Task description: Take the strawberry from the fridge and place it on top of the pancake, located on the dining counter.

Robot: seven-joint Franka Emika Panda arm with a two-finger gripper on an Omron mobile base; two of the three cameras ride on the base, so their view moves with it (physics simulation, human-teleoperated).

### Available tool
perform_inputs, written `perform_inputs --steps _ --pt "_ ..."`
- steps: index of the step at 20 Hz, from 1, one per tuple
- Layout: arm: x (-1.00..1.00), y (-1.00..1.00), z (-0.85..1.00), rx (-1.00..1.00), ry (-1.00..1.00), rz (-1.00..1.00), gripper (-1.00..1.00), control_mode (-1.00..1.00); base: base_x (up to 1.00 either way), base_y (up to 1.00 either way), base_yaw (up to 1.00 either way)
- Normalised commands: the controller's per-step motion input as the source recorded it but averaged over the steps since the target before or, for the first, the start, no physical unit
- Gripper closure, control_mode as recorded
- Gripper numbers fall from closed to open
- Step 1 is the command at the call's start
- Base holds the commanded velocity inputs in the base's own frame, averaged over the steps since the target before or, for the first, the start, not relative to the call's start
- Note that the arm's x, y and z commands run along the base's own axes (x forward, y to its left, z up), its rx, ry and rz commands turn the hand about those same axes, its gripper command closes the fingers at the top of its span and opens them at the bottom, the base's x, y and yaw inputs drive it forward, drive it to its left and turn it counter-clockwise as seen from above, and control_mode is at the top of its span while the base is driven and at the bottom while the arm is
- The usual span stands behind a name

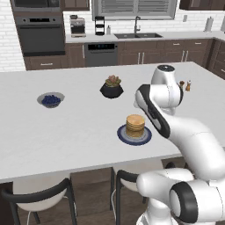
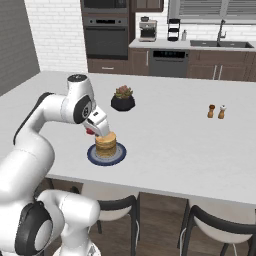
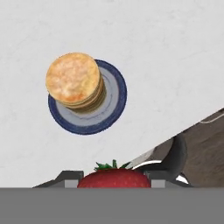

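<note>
A bright red strawberry [image 3: 113,179] with green leaves sits between my gripper's [image 3: 114,176] two fingertips, which are shut on it. In the right base view the gripper [image 2: 96,129] hangs just above and left of the pancake [image 2: 106,143], and a bit of the red strawberry [image 2: 90,132] shows under it. The pancake [image 1: 135,125] is a short golden stack on a round dark blue plate [image 1: 124,137] near the front edge of the white dining counter [image 1: 66,132]. From the hand, the pancake [image 3: 74,79] lies below and ahead, upper left of the strawberry.
A grey bowl of blueberries [image 1: 51,99] stands at the left and a black bowl with a plant [image 1: 111,88] behind the plate. Salt and pepper shakers [image 2: 216,111] stand to the right. Dark-framed chairs [image 1: 39,197] [image 2: 220,225] are tucked under the counter's front edge.
</note>
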Motion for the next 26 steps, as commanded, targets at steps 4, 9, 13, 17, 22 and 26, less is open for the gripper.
perform_inputs --steps 4,9,13,17,22,26 --pt "0.44 0.09 -0.27 0.00 0.00 0.00 1.00 -1.00 0.00 0.00 0.00" --pt "0.42 0.06 -0.33 -0.01 0.00 0.00 1.00 -1.00 0.00 0.00 0.00" --pt "0.42 0.00 -0.29 0.00 0.00 0.00 1.00 -1.00 0.00 0.00 0.00" --pt "0.44 0.00 -0.25 0.00 0.00 0.00 1.00 -1.00 0.00 0.00 0.00" --pt "0.44 0.00 -0.24 0.00 0.00 0.00 1.00 -1.00 0.00 0.00 0.00" --pt "0.44 0.00 -0.22 0.00 0.00 0.00 1.00 -1.00 0.00 0.00 0.00"
